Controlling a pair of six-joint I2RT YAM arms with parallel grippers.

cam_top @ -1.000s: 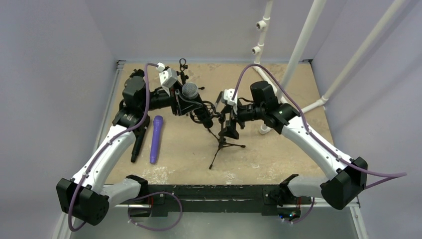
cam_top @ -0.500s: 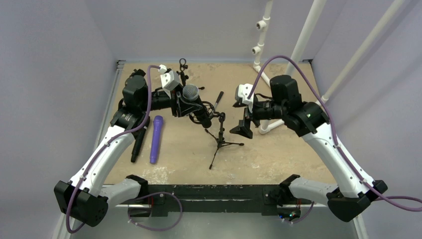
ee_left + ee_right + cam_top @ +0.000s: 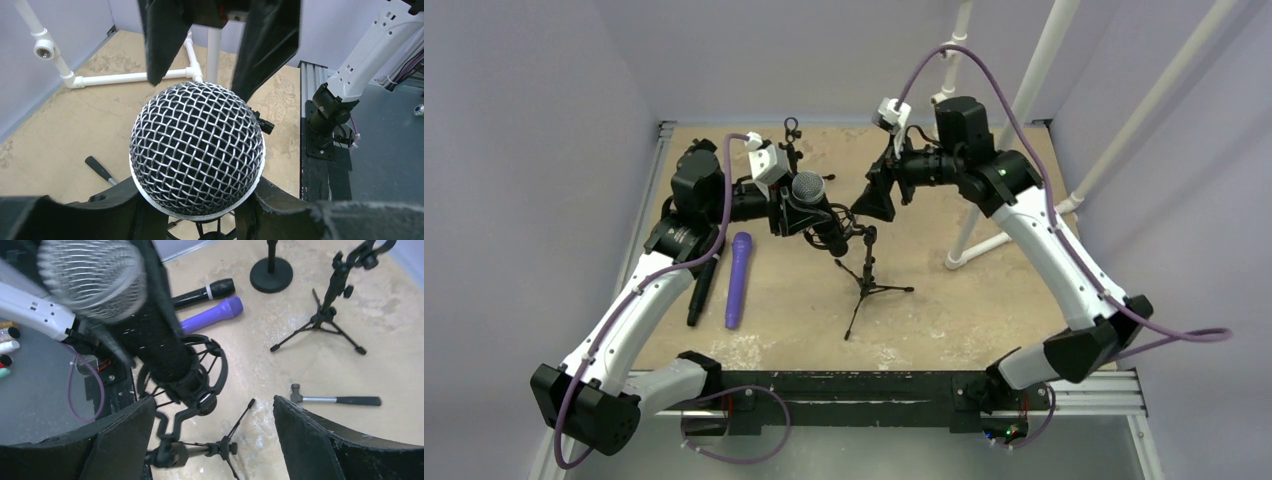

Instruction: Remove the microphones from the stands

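Currently the microphone (image 3: 807,186) is sitting tilted in the ring cradle (image 3: 196,377) atop the tripod stand (image 3: 868,278), near the middle of the worktop (image 3: 984,310), its mesh head leaning toward the far left corner. The left gripper (image 3: 809,213) is clamping the body just under the head, one finger pressing on each side. The right gripper (image 3: 872,200) is hovering just beside the microphone on its right, jaws spread wide and gripping nothing. A purple microphone (image 3: 738,278) and a black microphone (image 3: 701,290) are lying side by side near the worktop's left edge. A second stand (image 3: 791,140) is standing by the far edge, and a hammer (image 3: 335,400) is lying on the worktop.
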